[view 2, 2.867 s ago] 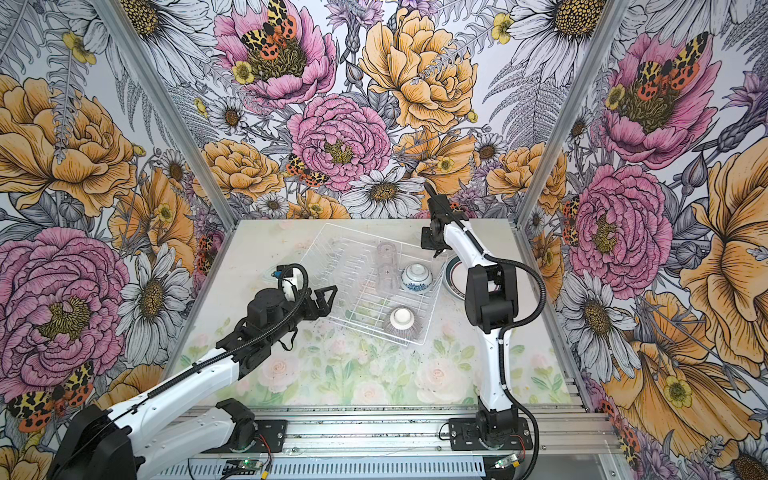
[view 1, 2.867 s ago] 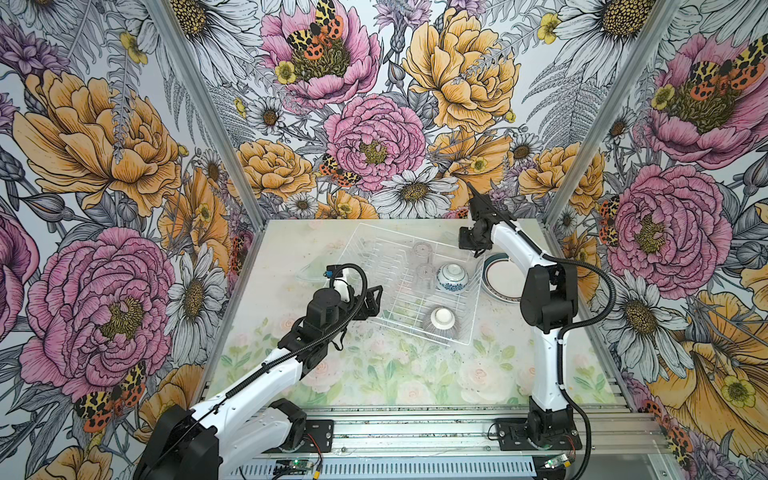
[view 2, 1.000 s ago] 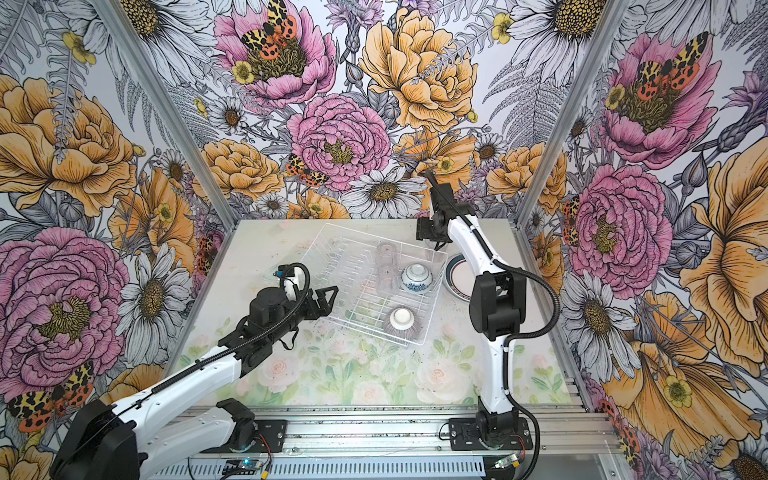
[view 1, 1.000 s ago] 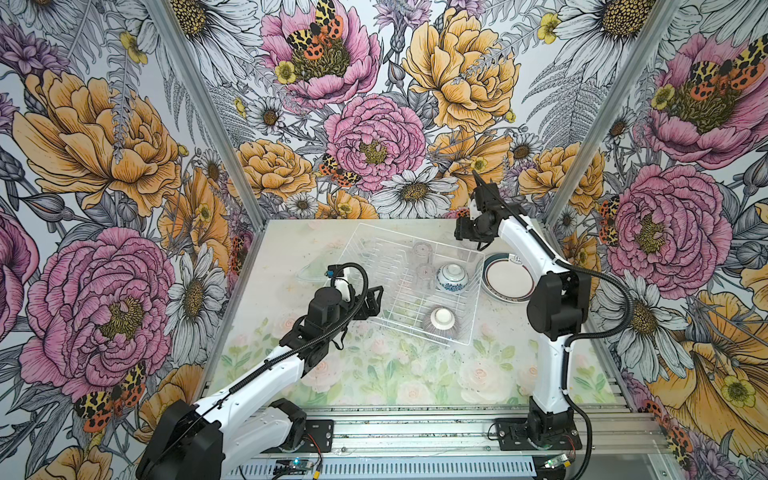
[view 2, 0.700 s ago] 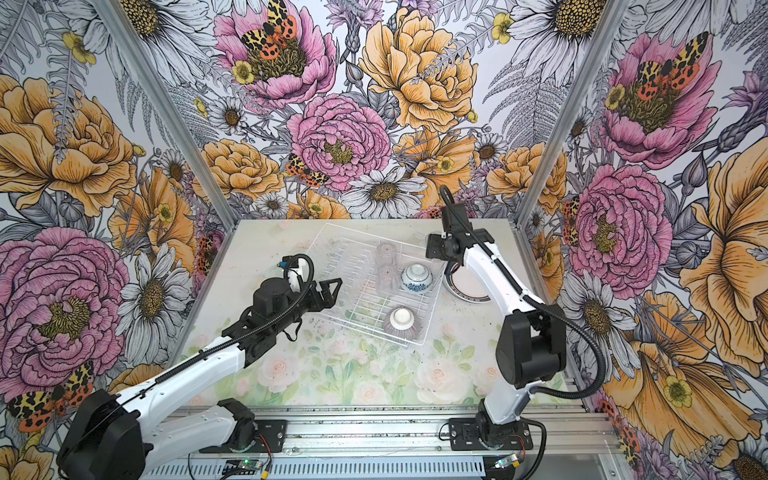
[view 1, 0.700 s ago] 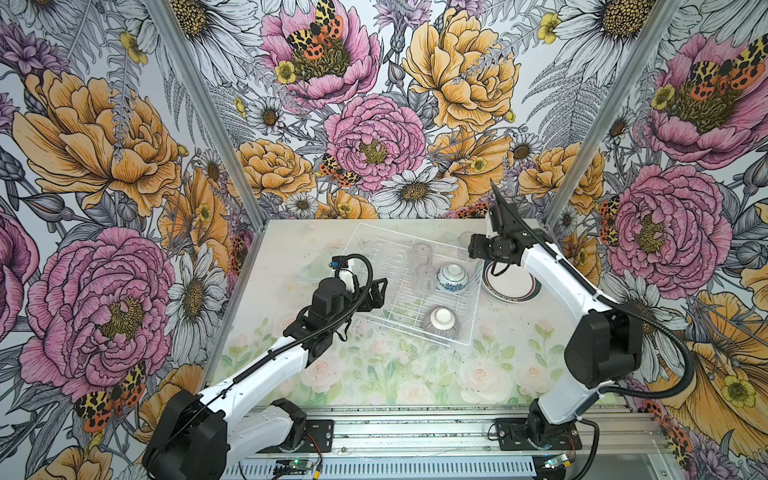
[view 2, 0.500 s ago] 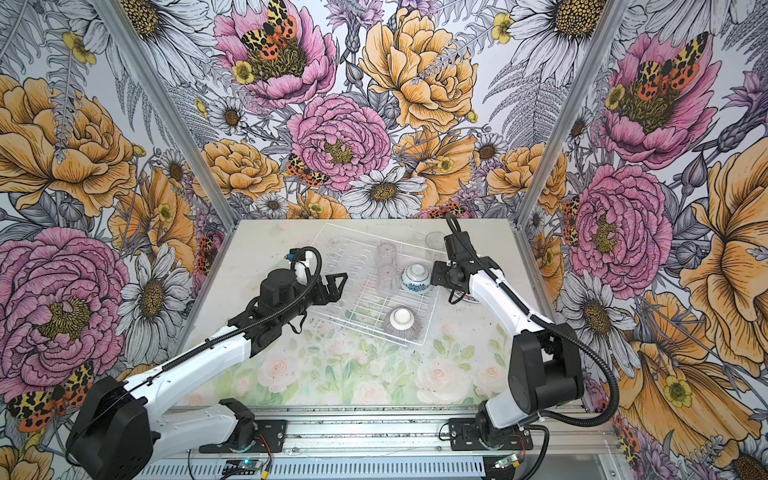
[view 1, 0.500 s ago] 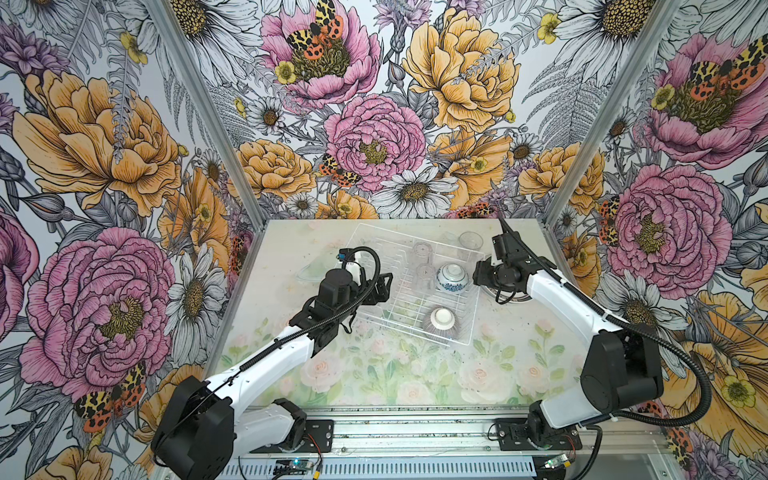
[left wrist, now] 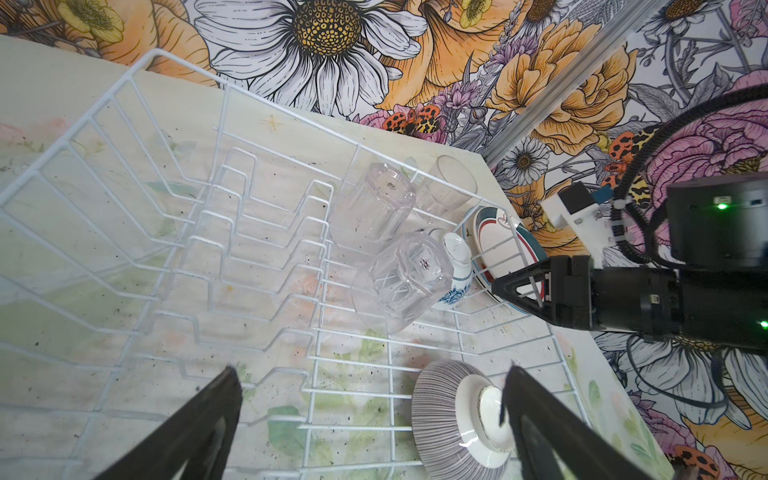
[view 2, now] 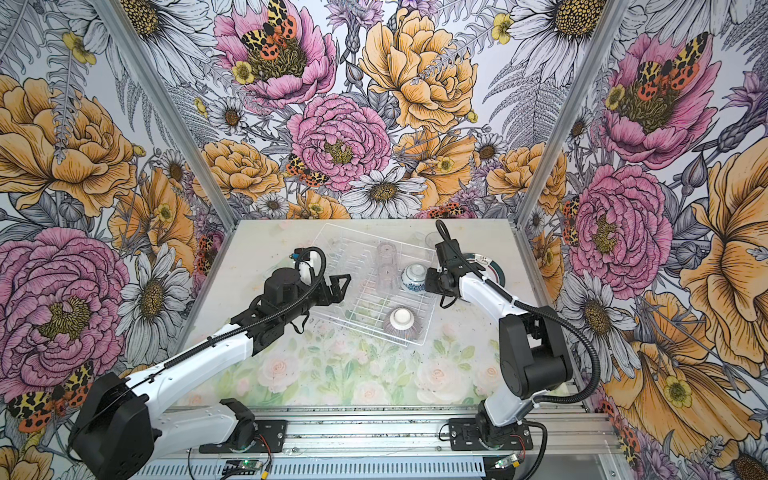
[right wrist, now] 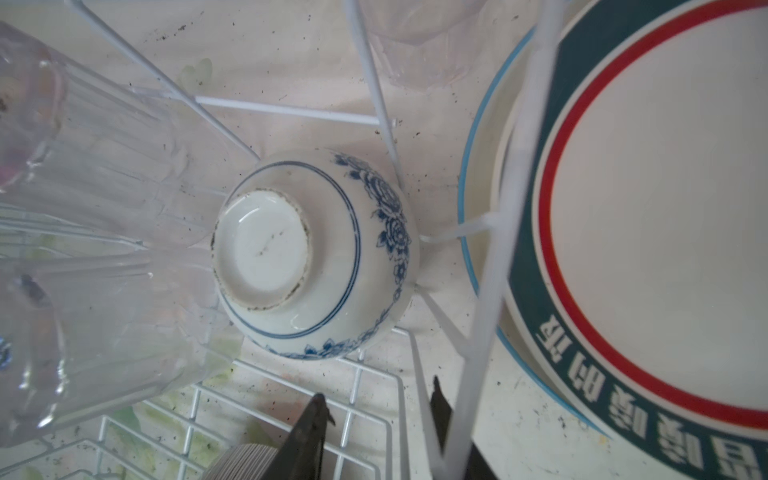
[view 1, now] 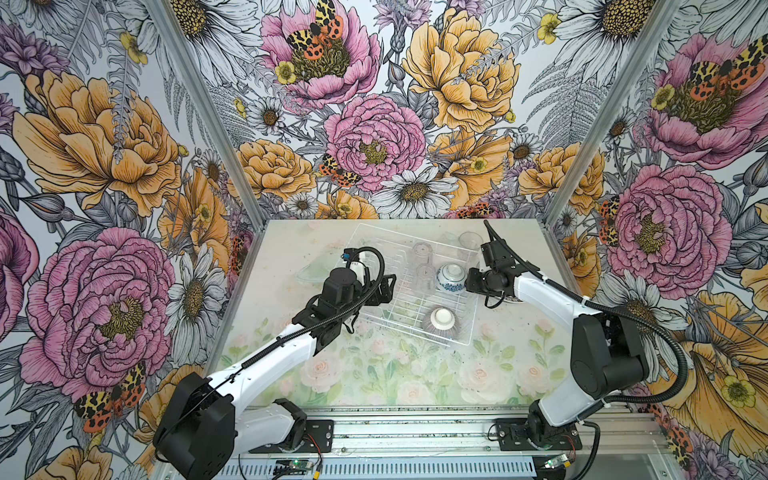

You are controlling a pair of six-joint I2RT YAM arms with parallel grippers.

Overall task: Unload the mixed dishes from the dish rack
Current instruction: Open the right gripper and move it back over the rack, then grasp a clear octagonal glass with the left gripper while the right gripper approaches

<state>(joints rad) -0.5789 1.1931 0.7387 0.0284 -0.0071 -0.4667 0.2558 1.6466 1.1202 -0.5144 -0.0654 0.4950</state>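
Note:
The white wire dish rack (view 1: 386, 253) lies aslant at mid-table. In it are two clear tumblers (view 1: 420, 251) (view 1: 424, 276), an upturned blue-and-white bowl (view 1: 451, 277) (right wrist: 316, 257) and an upturned ribbed bowl (view 1: 441, 321) (left wrist: 449, 419). My right gripper (view 1: 468, 283) (right wrist: 378, 409) is at the rack's right wall beside the blue-and-white bowl. Its jaws are narrowed but apart, with a rack wire between them. My left gripper (view 1: 384, 286) (left wrist: 372, 390) hangs wide open and empty over the rack's near left part, one finger in front of the ribbed bowl's foot.
A teal-and-red-rimmed plate (view 2: 492, 266) (right wrist: 665, 208) lies on the table right of the rack, on top of a blue-rimmed plate. An upright tumbler (view 1: 469, 241) stands behind the rack's far right corner.
My right arm swung from the back right corner, where a tumbler now stands, down to the rack's right wall, its jaws narrowing. My left gripper advanced over the rack, still open.

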